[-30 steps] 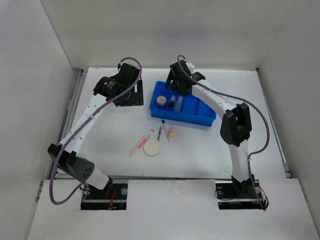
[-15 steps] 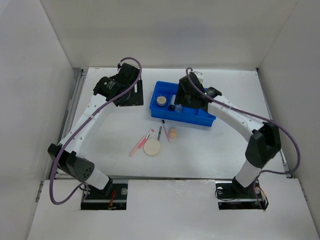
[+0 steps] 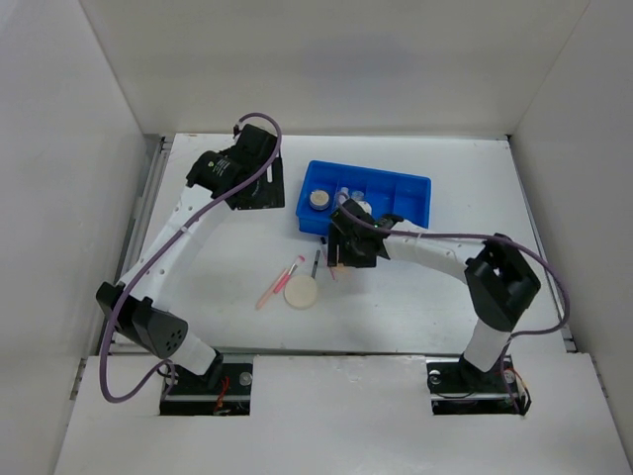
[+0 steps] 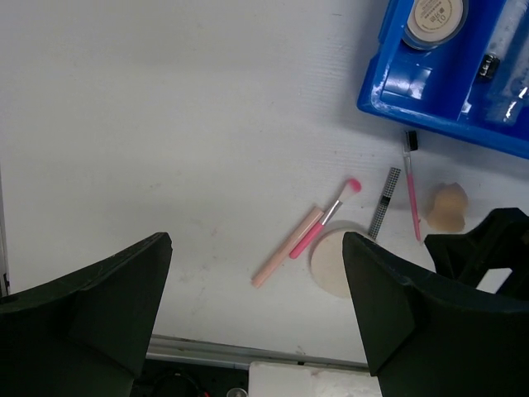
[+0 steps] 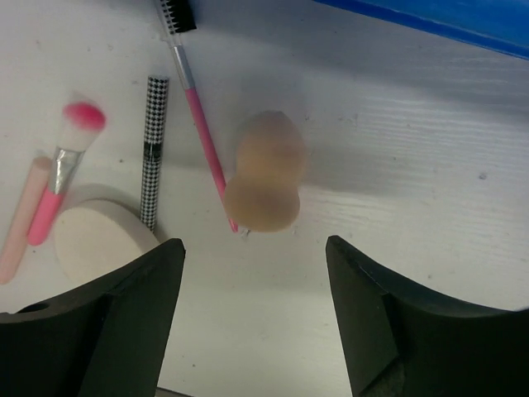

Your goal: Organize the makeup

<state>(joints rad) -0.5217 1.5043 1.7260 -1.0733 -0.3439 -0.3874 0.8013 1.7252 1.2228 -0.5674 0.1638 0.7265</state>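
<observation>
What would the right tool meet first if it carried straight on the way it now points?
Most likely the peach sponge, lying on the table centred ahead of the open right tool; depth is unclear.

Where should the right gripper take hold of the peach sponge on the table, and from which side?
Grip the sponge at its narrow waist, between the two bulges, coming straight down from above. It lies on its side, so the waist is exposed. The right gripper hovers open by it; mind the thin pink brush lying alongside it.
</observation>
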